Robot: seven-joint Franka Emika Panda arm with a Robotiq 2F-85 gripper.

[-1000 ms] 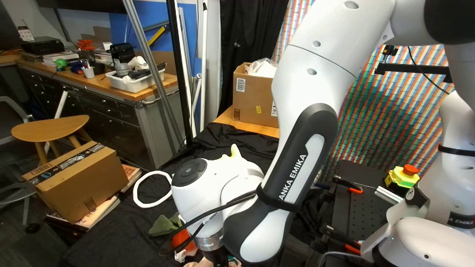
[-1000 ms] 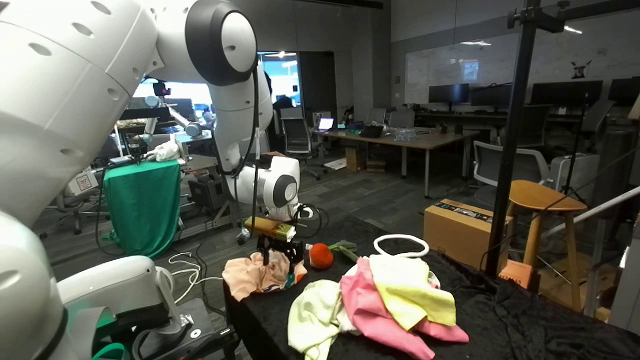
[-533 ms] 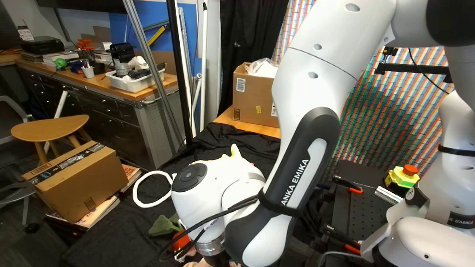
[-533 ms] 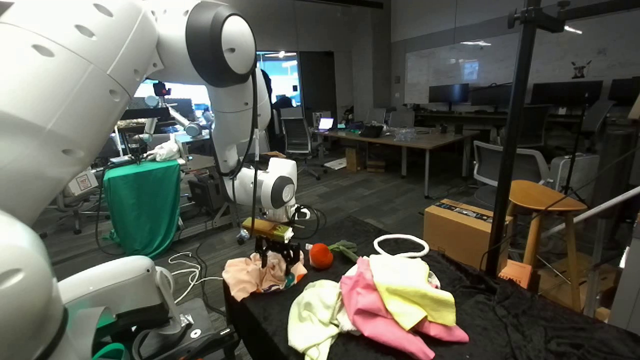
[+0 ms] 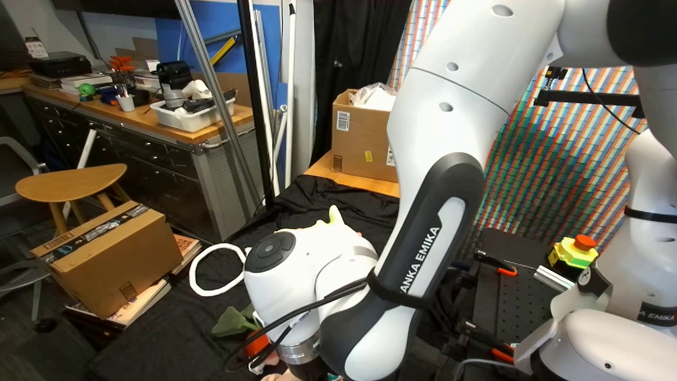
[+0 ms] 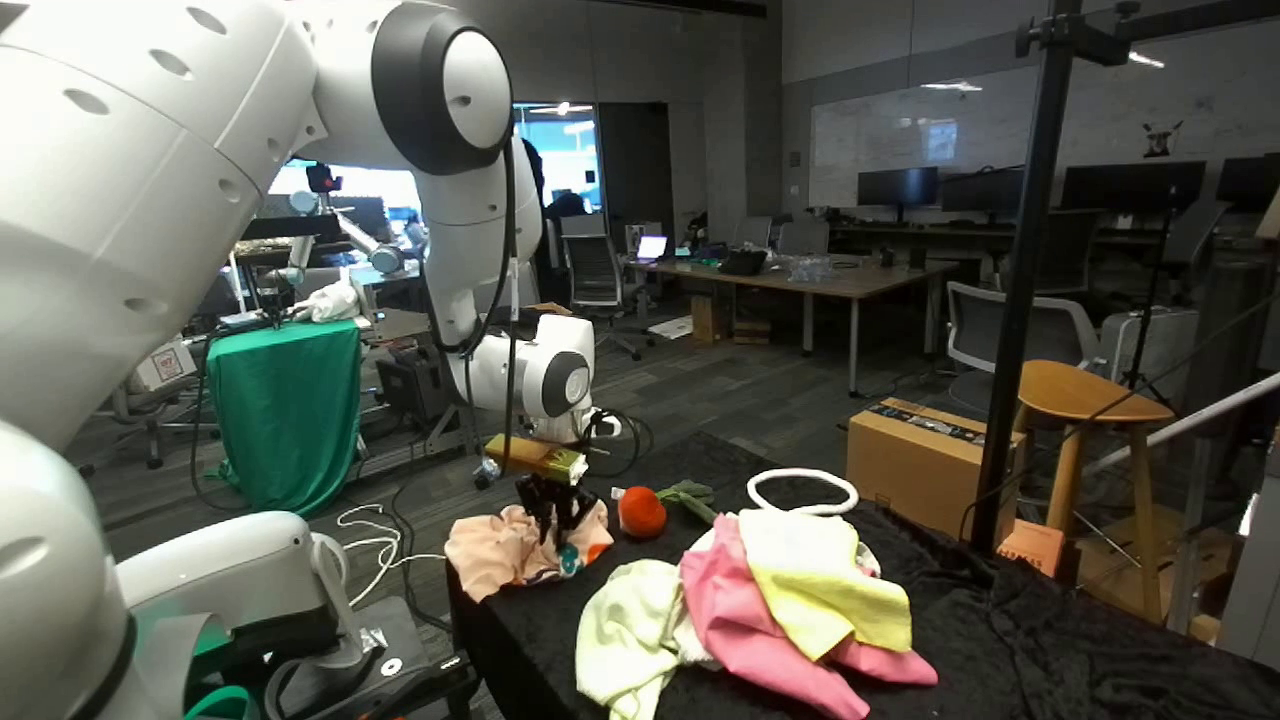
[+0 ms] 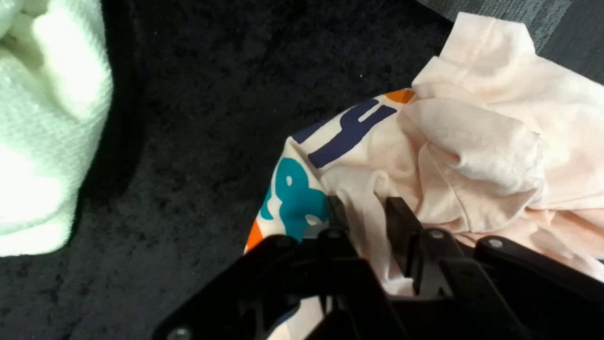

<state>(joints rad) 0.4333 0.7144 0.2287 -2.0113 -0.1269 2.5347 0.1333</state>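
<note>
"Peach cloth (image 7: 490,156): where is it lying, and are you gripping it?"

"It's lying bunched beneath my gripper (image 7: 368,212). My fingers (image 7: 401,219) are standing partly apart with a fold between them; whether they're pressing on it, I cannot tell."

"What's worrying you there?"

"I'm judging that fold loose. If my jaws are catching only its crest, the fabric could be sliding free. If the tips are sitting too low, I could be pinching the black cover (image 7: 188,118) too."

"And further out?"

"It's resting at the cover's edge, so a failing hold could be letting it drop to the floor (image 7: 566,28). In an exterior view, a round red object (image 6: 642,513) is sitting just beside it; a sideways pull could be knocking that. Pale green cloth (image 7: 42,141) is lying apart, so I'm rating a snag unlikely."
</note>
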